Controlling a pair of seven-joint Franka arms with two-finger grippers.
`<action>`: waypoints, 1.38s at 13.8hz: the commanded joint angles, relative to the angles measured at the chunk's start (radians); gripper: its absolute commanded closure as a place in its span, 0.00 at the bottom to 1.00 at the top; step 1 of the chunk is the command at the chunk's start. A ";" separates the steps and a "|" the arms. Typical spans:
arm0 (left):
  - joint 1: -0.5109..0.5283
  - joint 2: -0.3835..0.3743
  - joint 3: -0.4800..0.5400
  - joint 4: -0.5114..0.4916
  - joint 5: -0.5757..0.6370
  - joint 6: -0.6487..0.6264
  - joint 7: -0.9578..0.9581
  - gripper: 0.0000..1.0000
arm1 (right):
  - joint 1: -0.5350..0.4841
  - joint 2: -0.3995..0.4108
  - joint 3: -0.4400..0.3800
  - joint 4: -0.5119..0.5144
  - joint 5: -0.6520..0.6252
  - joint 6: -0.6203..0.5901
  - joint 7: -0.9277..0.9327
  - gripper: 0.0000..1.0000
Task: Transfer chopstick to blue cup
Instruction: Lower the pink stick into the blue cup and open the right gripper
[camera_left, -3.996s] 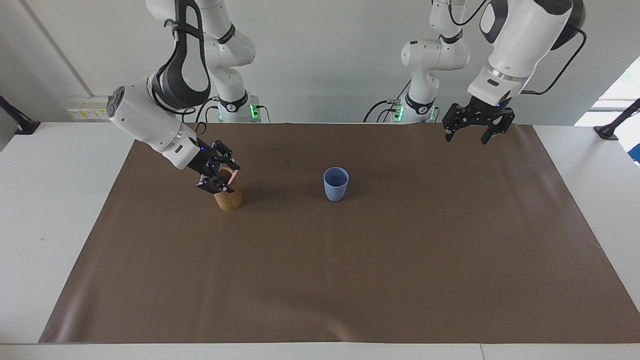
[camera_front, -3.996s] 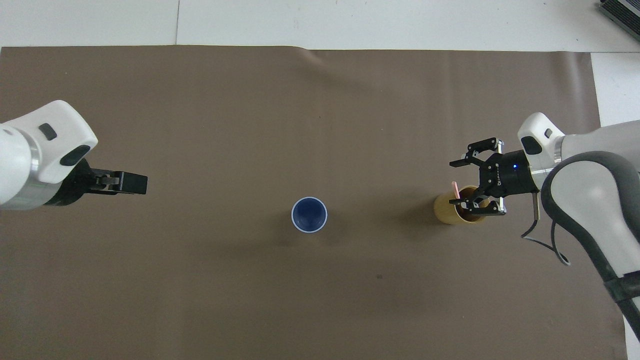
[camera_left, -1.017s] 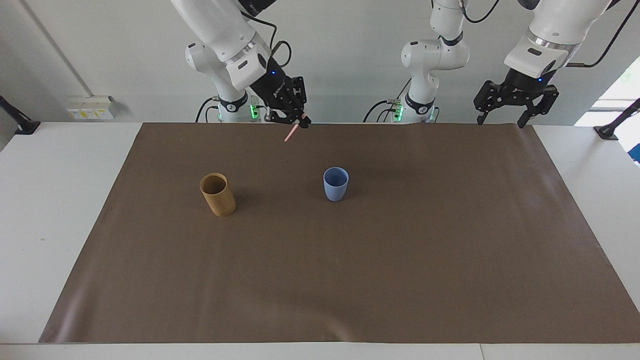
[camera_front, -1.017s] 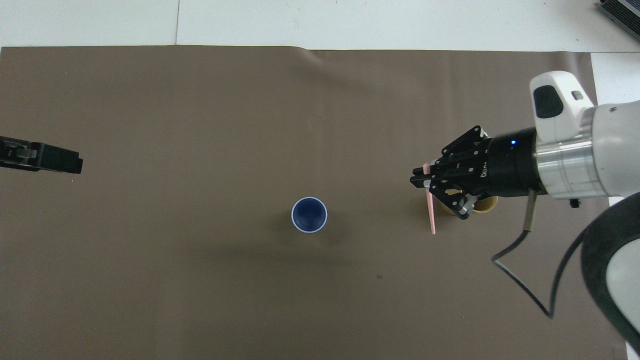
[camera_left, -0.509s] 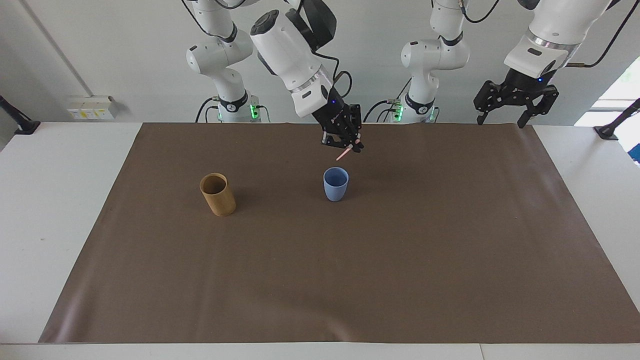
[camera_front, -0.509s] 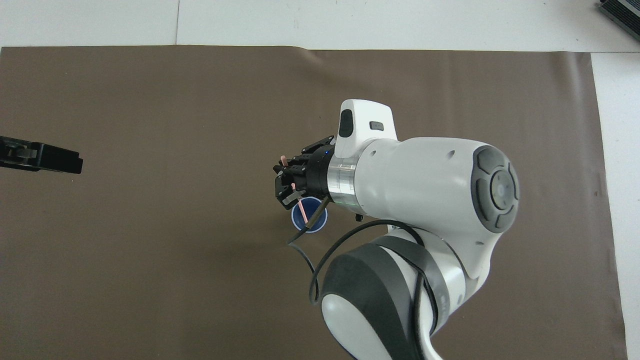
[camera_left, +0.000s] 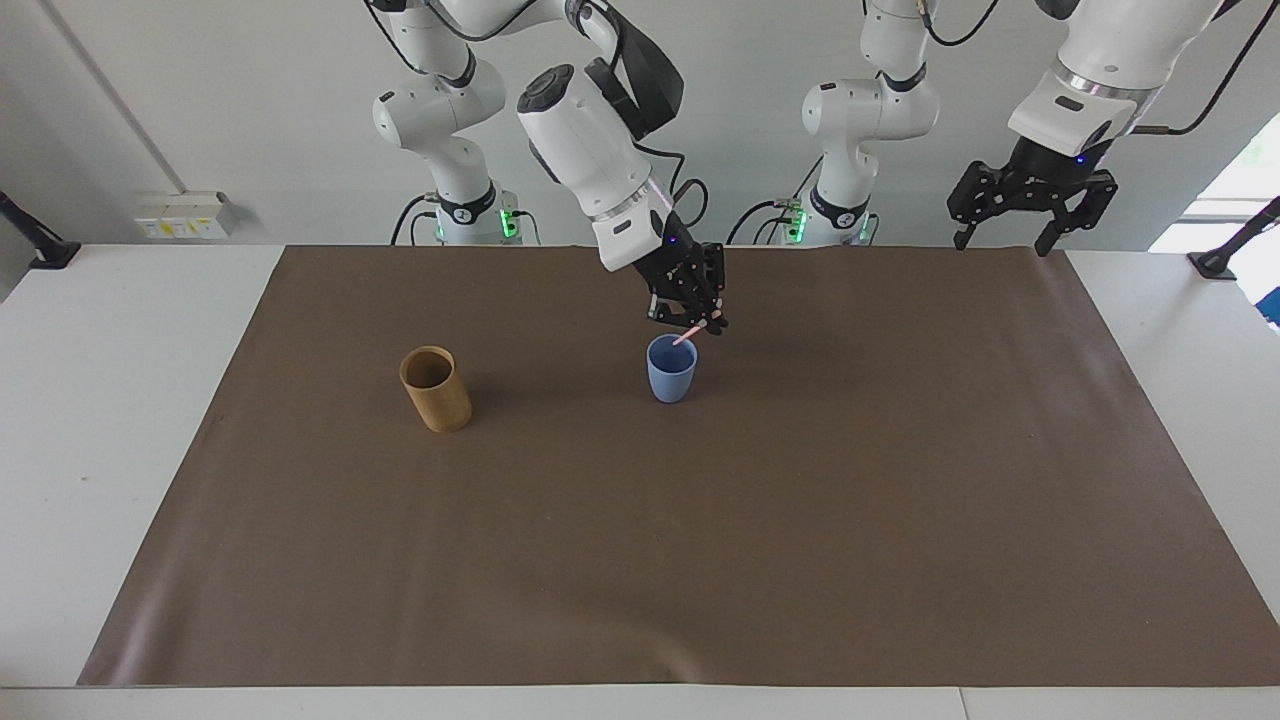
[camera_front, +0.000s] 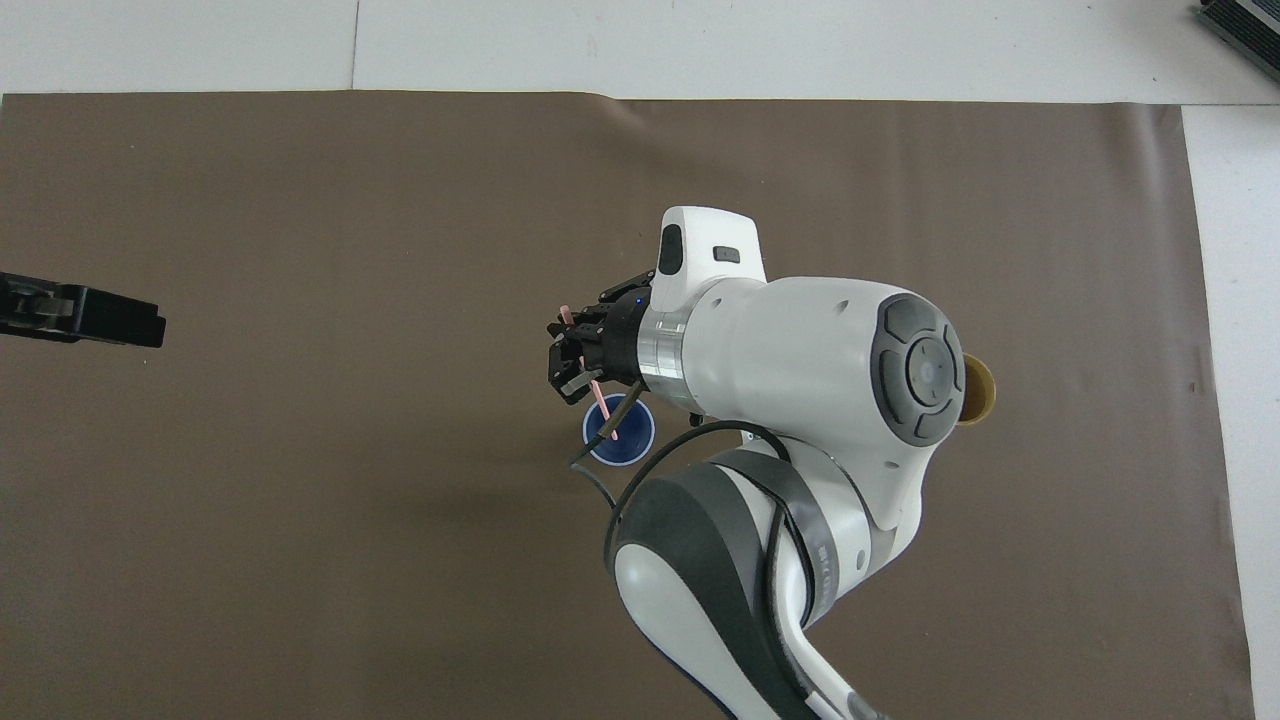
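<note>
The light-blue cup (camera_left: 671, 378) stands upright near the middle of the brown mat; it also shows in the overhead view (camera_front: 628, 447). My right gripper (camera_left: 700, 322) is just above the cup's rim, shut on a pale-pink chopstick (camera_left: 686, 335). The stick is tilted and its lower end reaches into the cup's mouth (camera_front: 610, 420). In the overhead view the right gripper (camera_front: 572, 350) and its arm cover part of the cup. My left gripper (camera_left: 1002, 242) is open and empty and waits high over the mat's edge at the left arm's end.
A tan bamboo-coloured cup (camera_left: 435, 390) stands upright toward the right arm's end of the table, level with the blue cup; in the overhead view only its edge (camera_front: 980, 392) shows past the arm. The brown mat (camera_left: 700, 560) covers the table.
My right gripper took the chopstick out of the tan cup and carried it to the blue cup. In the last half second it came down, bringing the stick's lower end into the cup's mouth. The left arm rose and moved a little sideways.
</note>
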 joint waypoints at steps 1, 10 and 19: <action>0.017 0.002 -0.012 0.015 0.011 -0.021 0.014 0.00 | 0.020 0.017 -0.001 -0.028 -0.008 0.053 -0.025 1.00; 0.017 0.002 -0.012 0.015 0.011 -0.021 0.014 0.00 | 0.021 -0.009 -0.001 -0.137 -0.008 0.093 -0.097 0.00; 0.017 0.002 -0.012 0.015 0.011 -0.021 0.014 0.00 | -0.118 -0.036 -0.018 -0.070 -0.164 -0.123 0.059 0.00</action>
